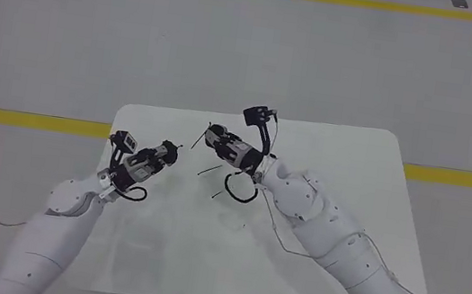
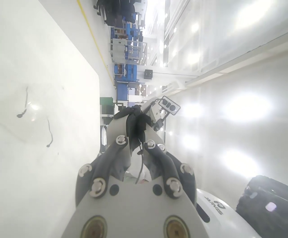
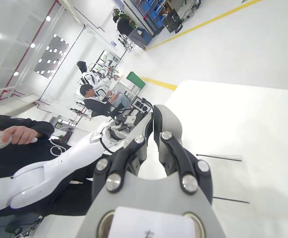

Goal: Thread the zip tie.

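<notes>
Alignment step, it seems: a zip tie point(image 2: 141, 157) is pinched in the closed right gripper above the surface point(image 1: 352, 163); left gripper is closed too, w/ nothing clearly seen in it. Next, tail must be caught & fed through the head.

SURFACE: white table point(image 1: 350, 172), rounded corners | ITEM 1: thin black loose zip tie point(image 1: 210, 171) lay flat near centre | ITEM 2: second loose zip tie point(image 1: 217, 194) lay near it, not touching.

One thin black zip tie point(image 1: 208, 169) is lying flat and unlooped on the white surface point(image 1: 343, 162). A second zip tie point(image 1: 217, 194) is lying near it, not touching, slightly curved.
</notes>
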### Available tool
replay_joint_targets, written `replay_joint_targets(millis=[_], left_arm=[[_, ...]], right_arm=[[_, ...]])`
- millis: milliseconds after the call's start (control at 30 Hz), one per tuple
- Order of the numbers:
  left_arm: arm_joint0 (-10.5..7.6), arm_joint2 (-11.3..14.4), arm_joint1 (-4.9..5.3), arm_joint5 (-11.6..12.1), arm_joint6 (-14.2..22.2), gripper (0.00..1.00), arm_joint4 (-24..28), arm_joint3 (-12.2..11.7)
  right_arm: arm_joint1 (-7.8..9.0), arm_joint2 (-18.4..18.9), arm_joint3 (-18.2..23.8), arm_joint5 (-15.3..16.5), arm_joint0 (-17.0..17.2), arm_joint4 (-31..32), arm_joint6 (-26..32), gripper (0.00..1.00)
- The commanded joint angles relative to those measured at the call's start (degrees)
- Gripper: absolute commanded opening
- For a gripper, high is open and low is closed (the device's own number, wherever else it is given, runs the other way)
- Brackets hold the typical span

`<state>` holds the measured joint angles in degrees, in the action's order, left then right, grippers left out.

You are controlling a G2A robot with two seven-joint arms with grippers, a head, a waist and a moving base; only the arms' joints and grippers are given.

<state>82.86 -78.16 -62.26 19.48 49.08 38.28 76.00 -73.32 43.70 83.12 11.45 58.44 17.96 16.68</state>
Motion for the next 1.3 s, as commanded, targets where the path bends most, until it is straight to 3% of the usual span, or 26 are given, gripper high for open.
replay_joint_targets(millis=[0, 167, 500, 1267], left_arm=[[0.07, -0.1, -0.34, 0.0, -0.6, 0.0, -1.2, 0.1], [0.3, -0.5, -1.12, 0.0, -1.8, 0.0, -3.1, 0.0], [0.3, -0.5, -1.12, 0.0, -1.8, 0.0, -3.1, 0.0], [0.3, -0.5, -1.12, 0.0, -1.8, 0.0, -3.1, 0.0]], right_arm=[[-0.2, -0.1, 0.2, -0.2, 0.2, 0.2, -0.5, 0.0], [-0.53, -0.1, 0.4, -0.3, 0.7, 0.5, -1.2, 0.0], [-0.82, -0.3, 0.7, -0.8, 1.1, 2.7, -1.5, 0.0], [-4.3, -2.7, -5.0, 0.8, -2.5, 8.5, -4.4, 0.0]])
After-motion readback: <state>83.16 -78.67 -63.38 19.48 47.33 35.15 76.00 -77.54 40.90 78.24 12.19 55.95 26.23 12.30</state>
